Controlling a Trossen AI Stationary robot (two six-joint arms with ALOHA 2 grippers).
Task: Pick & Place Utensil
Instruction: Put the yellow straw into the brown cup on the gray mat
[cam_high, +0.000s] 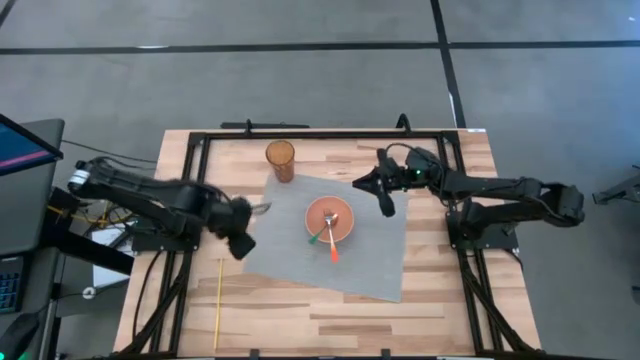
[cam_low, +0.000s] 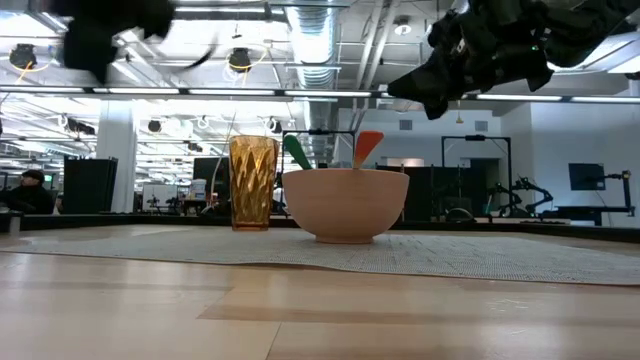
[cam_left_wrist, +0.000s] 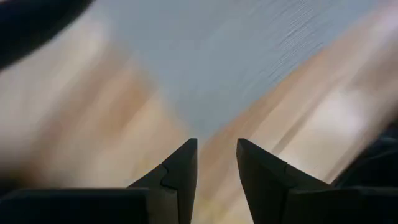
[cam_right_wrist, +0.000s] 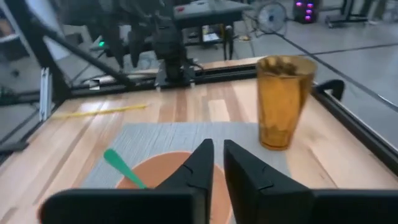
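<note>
A round terracotta bowl (cam_high: 329, 222) at the woven grey placemat's (cam_high: 375, 265) centre holds green-handled (cam_high: 316, 239) and orange-handled (cam_high: 333, 251) utensils. At nine o'clock, the left gripper (cam_left_wrist: 216, 163) hovers slightly parted, empty; at two o'clock, the right gripper (cam_right_wrist: 217, 163) likewise.

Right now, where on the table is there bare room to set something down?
The placemat is bare in front of the bowl, and so is the wood between the placemat and the front edge. It is crowded around the bowl and amber cup, with the left end effector and right end effector beside them.
</note>
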